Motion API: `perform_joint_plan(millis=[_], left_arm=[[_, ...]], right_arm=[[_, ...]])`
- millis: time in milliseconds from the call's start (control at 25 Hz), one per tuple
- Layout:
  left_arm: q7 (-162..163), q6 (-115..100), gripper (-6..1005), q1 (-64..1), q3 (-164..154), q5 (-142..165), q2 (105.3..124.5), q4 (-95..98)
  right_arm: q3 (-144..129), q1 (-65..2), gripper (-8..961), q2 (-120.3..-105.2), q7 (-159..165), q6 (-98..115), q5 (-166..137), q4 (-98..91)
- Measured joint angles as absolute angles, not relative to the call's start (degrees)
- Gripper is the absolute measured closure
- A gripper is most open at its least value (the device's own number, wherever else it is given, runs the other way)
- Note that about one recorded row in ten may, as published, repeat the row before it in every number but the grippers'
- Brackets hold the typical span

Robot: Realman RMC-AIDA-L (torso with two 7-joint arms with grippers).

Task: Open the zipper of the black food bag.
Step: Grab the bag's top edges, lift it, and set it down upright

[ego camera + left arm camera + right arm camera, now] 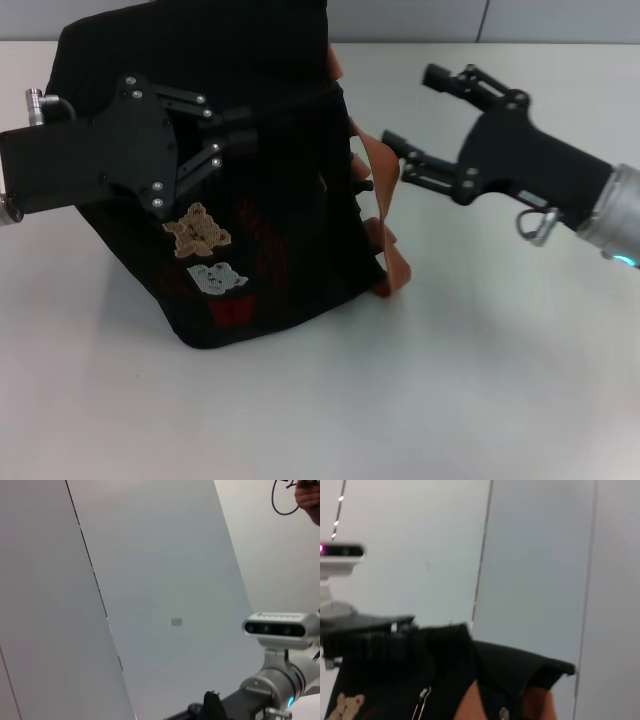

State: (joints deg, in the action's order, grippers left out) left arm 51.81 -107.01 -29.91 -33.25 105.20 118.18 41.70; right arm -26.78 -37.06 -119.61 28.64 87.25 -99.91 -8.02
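The black food bag [270,220] leans on the white table [480,380], its tan bear, white bear and red patches facing me. Tan-brown handles [385,200] hang off its right side. My left gripper [245,132] lies across the bag's upper left, its fingers drawn together on the black fabric near the top. To the right of the bag, my right gripper [412,108] hovers open, its lower finger right at the handles and holding nothing. In the right wrist view the bag [445,670] fills the lower part, and the zipper's silver pull tab [422,696] hangs free.
Grey wall panels stand behind the table's far edge [520,42]. The left wrist view shows those panels, my right arm's wrist camera [281,628], and a person's hand and a cable at the top right. A small silver stud [504,712] sits near the tan trim. Bare tabletop lies in front of the bag and to its right.
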Motion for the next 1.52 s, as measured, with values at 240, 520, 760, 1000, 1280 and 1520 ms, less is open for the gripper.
perform_joint_plan(millis=[240, 520, 760, 1000, 1280, 1520], left_arm=[[51.9, -107.6, 901, -30.0, -33.3, 105.1, 118.27, 41.7], [51.8, -107.8, 901, -29.8, -33.3, 104.9, 118.29, 40.1], [51.7, -107.9, 901, -29.4, -33.1, 104.9, 118.26, 39.6], [51.5, -107.9, 901, -29.3, -33.2, 104.9, 118.37, 39.5], [51.5, -107.9, 901, -29.2, -33.3, 104.9, 118.39, 39.4], [51.4, -108.0, 901, -29.1, -33.6, 105.0, 118.43, 38.8]], right_arm=[[-26.9, -40.5, 141, -119.78, 19.6, 82.5, -99.9, -0.7], [-22.4, -41.0, 142, -119.97, 9.7, 81.0, -99.6, 4.5], [-19.2, -39.5, 142, -119.97, 7.0, 81.3, -99.6, 4.9], [-18.8, -39.1, 142, -119.97, 2.5, 81.5, -99.8, 7.0], [-18.9, -38.9, 142, -119.97, -1.6, 81.6, -99.9, 9.5], [-17.2, -38.9, 142, -119.97, -1.7, 81.3, -99.7, 9.7]])
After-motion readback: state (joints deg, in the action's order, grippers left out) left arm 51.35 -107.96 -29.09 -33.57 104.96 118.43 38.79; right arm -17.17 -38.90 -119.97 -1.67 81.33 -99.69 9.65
